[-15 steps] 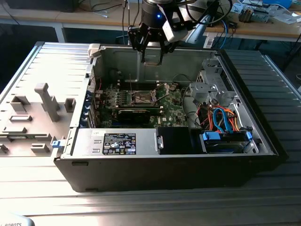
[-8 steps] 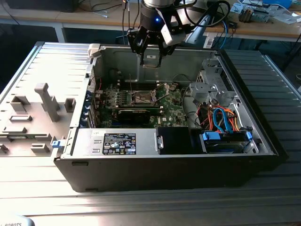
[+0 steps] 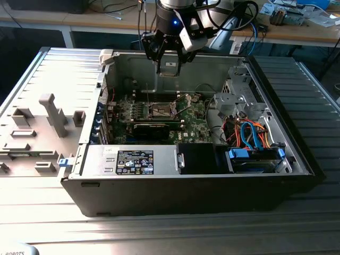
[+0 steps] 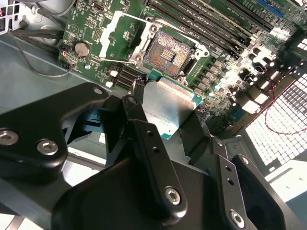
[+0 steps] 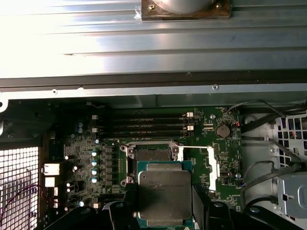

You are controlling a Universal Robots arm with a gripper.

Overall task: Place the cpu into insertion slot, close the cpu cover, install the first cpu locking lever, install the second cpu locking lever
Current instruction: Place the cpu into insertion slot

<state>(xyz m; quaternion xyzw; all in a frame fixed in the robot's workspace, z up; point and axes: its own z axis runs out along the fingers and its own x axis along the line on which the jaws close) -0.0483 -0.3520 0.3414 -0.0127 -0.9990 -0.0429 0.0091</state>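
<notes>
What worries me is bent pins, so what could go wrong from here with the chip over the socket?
The chip is held by its edges in the fingers, above the bare socket; if it comes down offset or askew, it could bend contacts.
The cover stands flipped open beside the socket, so a finger might catch it on the way down.

cpu: dull silver-grey top, with a thin green edge around it.
insertion slot: dark, with a fine brown-gold grid of contacts; the frame is silver.
cpu cover: bright silver.
circuit board: green, dotted with small silver and black parts.
gripper: black.
cables: orange, blue and black.
grille: fine mesh of small squares, bright white.
</notes>
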